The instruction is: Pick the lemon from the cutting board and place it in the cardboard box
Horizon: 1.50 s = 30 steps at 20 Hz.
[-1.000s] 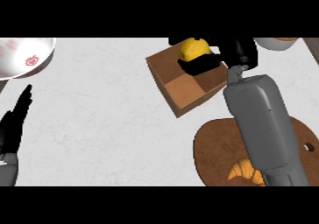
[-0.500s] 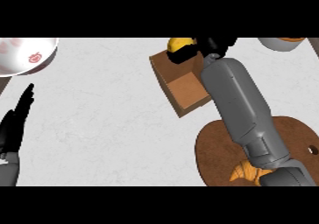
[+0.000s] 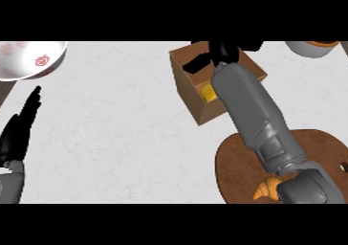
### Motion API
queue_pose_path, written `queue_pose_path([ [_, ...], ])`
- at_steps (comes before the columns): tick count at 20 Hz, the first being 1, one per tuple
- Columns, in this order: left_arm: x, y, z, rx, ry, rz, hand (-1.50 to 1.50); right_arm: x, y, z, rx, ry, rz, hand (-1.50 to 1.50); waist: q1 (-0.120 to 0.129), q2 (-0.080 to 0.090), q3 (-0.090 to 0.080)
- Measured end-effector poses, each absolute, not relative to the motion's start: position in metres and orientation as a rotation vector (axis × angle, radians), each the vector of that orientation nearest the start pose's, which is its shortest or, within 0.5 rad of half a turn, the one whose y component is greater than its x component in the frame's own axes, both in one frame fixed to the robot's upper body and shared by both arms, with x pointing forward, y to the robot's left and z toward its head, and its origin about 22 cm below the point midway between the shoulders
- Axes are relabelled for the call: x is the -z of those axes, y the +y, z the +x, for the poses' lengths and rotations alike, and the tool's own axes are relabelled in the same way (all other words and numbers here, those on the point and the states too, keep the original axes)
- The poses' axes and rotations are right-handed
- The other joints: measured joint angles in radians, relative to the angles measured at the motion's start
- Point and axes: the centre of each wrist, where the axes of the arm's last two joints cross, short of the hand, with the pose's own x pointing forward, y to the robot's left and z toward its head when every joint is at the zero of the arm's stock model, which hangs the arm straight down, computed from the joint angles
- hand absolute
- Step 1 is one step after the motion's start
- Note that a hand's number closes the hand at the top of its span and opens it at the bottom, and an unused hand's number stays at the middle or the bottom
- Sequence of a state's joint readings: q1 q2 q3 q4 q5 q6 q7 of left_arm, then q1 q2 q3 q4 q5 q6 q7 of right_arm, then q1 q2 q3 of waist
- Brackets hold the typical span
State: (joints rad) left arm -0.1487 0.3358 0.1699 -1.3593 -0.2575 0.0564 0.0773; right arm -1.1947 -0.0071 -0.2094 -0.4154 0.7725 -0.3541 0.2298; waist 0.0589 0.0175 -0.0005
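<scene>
The yellow lemon (image 3: 207, 92) lies inside the open cardboard box (image 3: 190, 83) at the top middle, partly hidden by my right forearm. My right hand (image 3: 221, 50) hovers over the box's far side, fingers spread and open, holding nothing. The round brown cutting board (image 3: 321, 155) lies at the lower right under my right arm. At the left edge my left hand (image 3: 17, 130) rests open with its fingers straight and pointing up.
A croissant (image 3: 265, 188) lies on the cutting board beside my right elbow. A white bowl with a red pattern (image 3: 24, 58) stands at the top left. Another bowl (image 3: 312, 47) shows at the top right edge.
The lemon was in my right hand above the box; now it lies inside the box and the hand has opened. The left hand has stayed put.
</scene>
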Motion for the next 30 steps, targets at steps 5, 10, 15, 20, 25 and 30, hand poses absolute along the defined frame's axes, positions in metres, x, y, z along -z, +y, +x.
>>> queue_pose_path([
  [5, -0.025, 0.347, 0.277, 0.244, -1.409, 0.616, 0.0, -0.113, -0.1, 0.456, -0.477, -1.562, -0.695, -1.5, -0.004, 0.001, 0.0],
  [10, -0.021, 0.35, 0.272, 0.24, -1.397, 0.626, 0.0, -0.114, -0.112, 0.458, -0.313, -1.684, -0.679, -1.5, -0.014, -0.001, 0.001],
  [15, -0.016, 0.353, 0.268, 0.229, -1.381, 0.629, 0.0, -0.126, -0.14, 0.463, -0.155, -1.748, -0.625, -1.5, -0.032, -0.008, 0.001],
  [20, -0.015, 0.363, 0.266, 0.212, -1.369, 0.651, 0.0, -0.12, -0.184, 0.46, -0.069, -1.778, -0.573, -1.5, -0.052, -0.016, 0.001],
  [25, -0.016, 0.364, 0.264, 0.201, -1.356, 0.652, 0.0, -0.113, -0.25, 0.446, -0.025, -1.756, -0.591, -1.5, -0.068, -0.021, 0.001],
  [30, -0.017, 0.366, 0.258, 0.192, -1.354, 0.658, 0.0, -0.108, -0.314, 0.417, -0.022, -1.739, -0.628, -1.5, -0.077, -0.025, 0.0],
])
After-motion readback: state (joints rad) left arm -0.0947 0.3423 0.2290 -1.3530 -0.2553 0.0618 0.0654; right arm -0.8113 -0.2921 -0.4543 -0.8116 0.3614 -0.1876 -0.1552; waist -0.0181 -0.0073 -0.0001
